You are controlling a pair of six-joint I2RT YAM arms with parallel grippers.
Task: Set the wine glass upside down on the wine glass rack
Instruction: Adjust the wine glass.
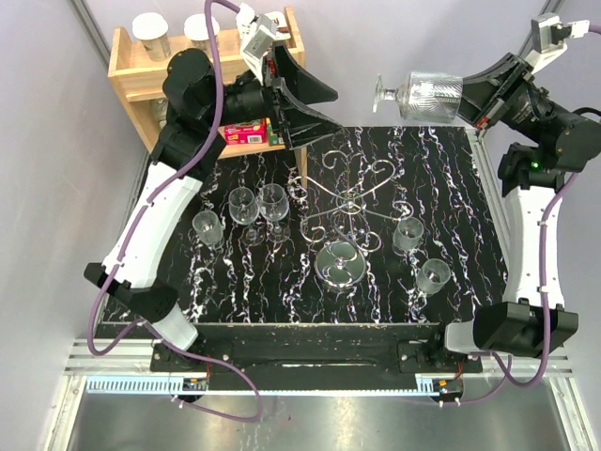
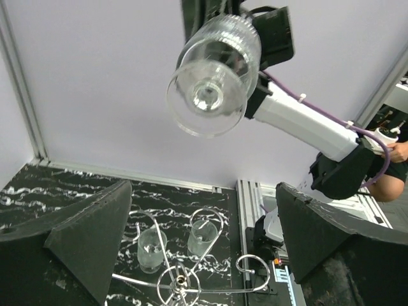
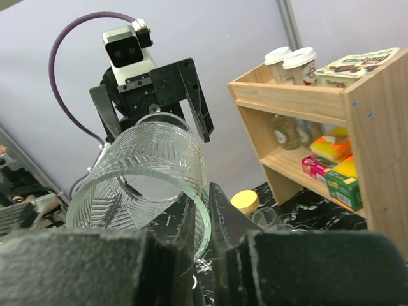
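Right claw (image 1: 467, 100) clamps the wine glass (image 1: 427, 97) at its bowl rim, sideways, high over the counter's (image 1: 282, 293) far right edge. Left claw (image 1: 324, 109) gapes, empty. I judge this the carry step. Next, I must invert the glass over the wine glass rack (image 1: 349, 202).

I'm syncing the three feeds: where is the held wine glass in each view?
Top external: wine glass upper right, sideways in the right gripper.
Left wrist: wine glass top centre, foot toward camera.
Right wrist: wine glass lower left, rim pinched.
Shared landmark: the open left gripper.
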